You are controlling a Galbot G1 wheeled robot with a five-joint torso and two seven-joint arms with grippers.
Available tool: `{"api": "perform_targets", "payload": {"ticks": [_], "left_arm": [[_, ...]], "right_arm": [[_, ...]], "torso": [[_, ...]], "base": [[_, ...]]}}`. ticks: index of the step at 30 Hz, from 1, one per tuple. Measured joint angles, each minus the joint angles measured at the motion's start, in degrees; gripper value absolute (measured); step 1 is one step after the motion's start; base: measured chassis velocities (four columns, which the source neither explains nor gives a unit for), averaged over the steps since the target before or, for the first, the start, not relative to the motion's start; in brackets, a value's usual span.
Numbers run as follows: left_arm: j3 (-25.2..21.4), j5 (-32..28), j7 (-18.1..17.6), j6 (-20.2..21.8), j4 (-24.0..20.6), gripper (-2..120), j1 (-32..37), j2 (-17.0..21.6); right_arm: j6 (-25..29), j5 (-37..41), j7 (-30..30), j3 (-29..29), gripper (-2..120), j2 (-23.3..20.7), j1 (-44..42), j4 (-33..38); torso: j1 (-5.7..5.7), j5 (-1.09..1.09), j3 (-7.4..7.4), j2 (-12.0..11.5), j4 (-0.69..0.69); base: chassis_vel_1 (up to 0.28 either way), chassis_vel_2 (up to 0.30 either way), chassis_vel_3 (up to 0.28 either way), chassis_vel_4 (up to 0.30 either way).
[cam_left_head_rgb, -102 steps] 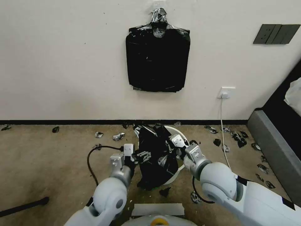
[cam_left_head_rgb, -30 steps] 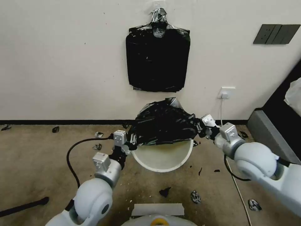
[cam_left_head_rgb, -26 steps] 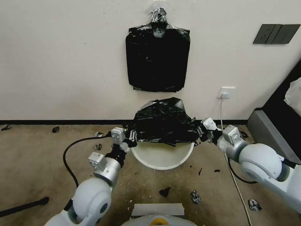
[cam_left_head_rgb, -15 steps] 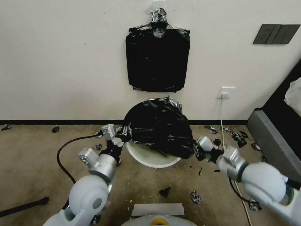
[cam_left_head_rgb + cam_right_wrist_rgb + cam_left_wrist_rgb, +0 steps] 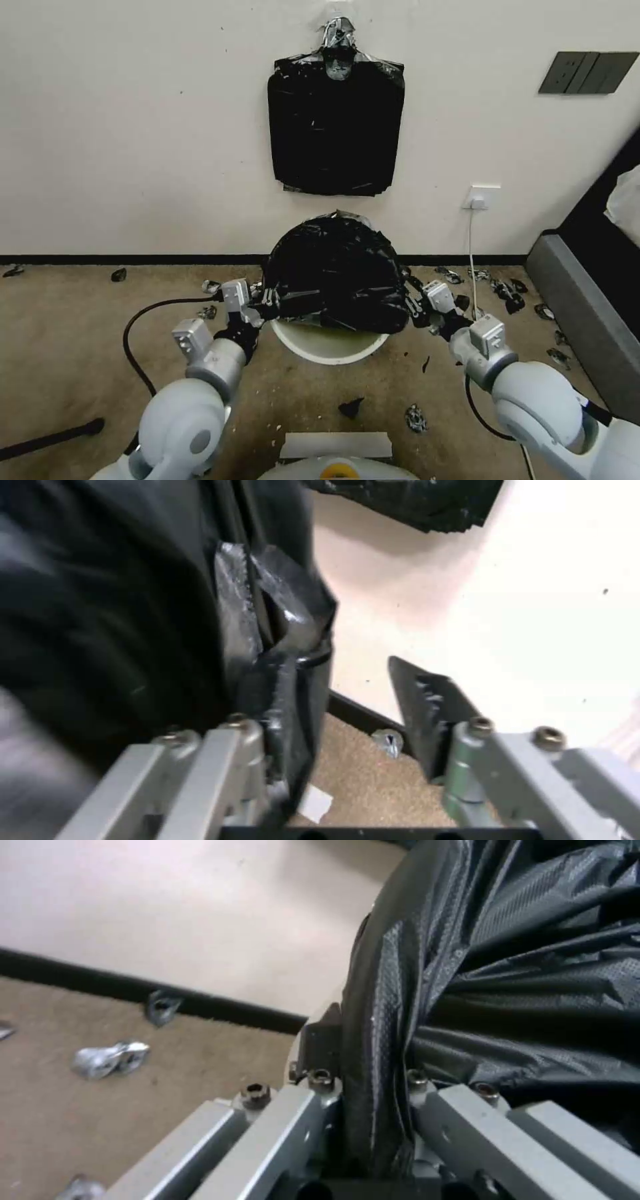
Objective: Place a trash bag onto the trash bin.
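No brand, label or writing is being shown legibly on any surface. The trash bag [image 5: 335, 272], glossy, black and crinkled into a ballooned dome, is being held over the far part of the round white trash bin [image 5: 329, 341], whose near rim and pale inside are being left uncovered.

The bag's left edge is being pinched between the closed fingers of the left gripper [image 5: 268, 300], while in the right wrist view the right gripper [image 5: 347, 715] is being seen spread wide, with the film lying against one finger [image 5: 227, 745] and the other finger standing clear.

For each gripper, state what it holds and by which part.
The left gripper pinches the trash bag by its left edge. The right gripper is open; the bag's right edge lies against one finger.
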Motion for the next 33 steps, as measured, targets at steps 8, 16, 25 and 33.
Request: {"api": "perform_targets", "payload": {"ticks": [8,16,25,33], "left_arm": [[-2.9,-3.2,-2.4,1.8,0.9,3,-0.5,0.1],[-4.9,-5.3,-1.6,3.4,0.2,3,-0.1,1.8],[-5.9,-6.8,-0.6,4.6,-1.4,3,0.3,3.2],[-4.8,-7.4,-0.7,4.6,-1.8,3,0.2,2.8]], "right_arm": [[2.4,1.0,-3.8,12.7,73,0.1,-12.5,4.8],[11.1,4.5,-19.2,18.0,99,-1.7,-17.9,7.1],[14.8,0.0,-27.0,13.3,90,-3.0,-14.6,7.3],[15.8,-2.9,-28.1,11.8,61,-4.4,-13.5,6.0]], "torso": [[0.00,0.01,0.00,0.0,-0.01],[0.00,0.00,0.00,0.0,0.00],[0.00,0.01,0.00,0.0,0.00],[0.00,0.01,0.00,0.0,0.00]], "base": [[0.000,0.000,0.000,0.000],[0.000,0.000,0.000,0.000],[0.000,0.000,0.000,0.000],[0.000,0.000,0.000,0.000]]}}
